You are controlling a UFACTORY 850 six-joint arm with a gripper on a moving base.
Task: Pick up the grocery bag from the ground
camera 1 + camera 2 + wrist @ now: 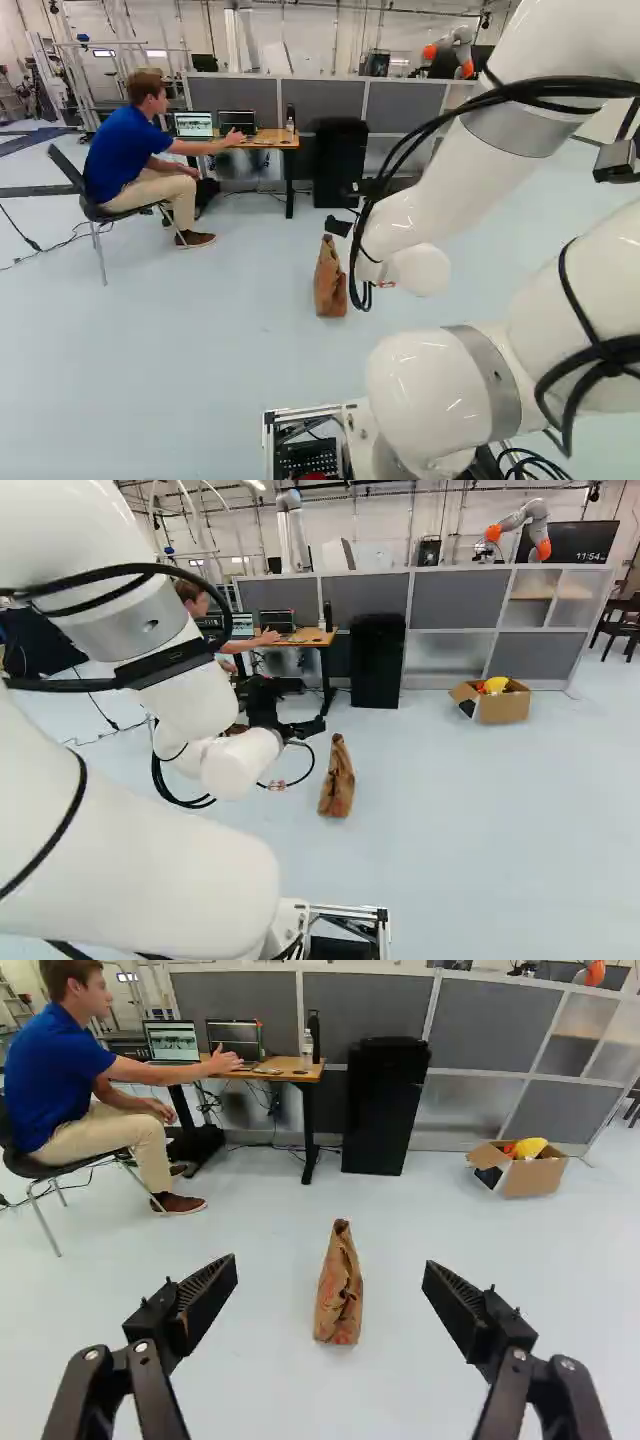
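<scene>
Across the right base view from its left, the white arm [150,880] comes first, filling that side and bending down at its far end. Next come two laptops, the nearer-left one [212,623] and a darker one [276,620], both open on the desk [308,637], with a dark bottle [328,616] at the desk's right end. In front of the desk hangs the black gripper [308,706]; the wrist view shows its two fingers spread wide with nothing held between them. Just right of the gripper is the bag [337,780], brown and creased, upright on the pale floor [450,830] and narrowing to a crumpled top. In the wrist view the bag stands ahead of the gripper, lined up with the gap between the fingers and touching neither of them. Below the bag, at the foot of the right base view, is the metal frame [382,930] of the base. Behind the bag and a little to its right, a tall black cabinet [377,660] stands in front of the grey partition [455,600]. Farther right an open carton [503,710] sits on the floor near the partition, a yellow thing [495,684] showing at its top. Beyond the partition are another robot [522,518], white with orange parts, and then a dark monitor [570,544]. A dark chair [622,627] stands at the right edge.
</scene>
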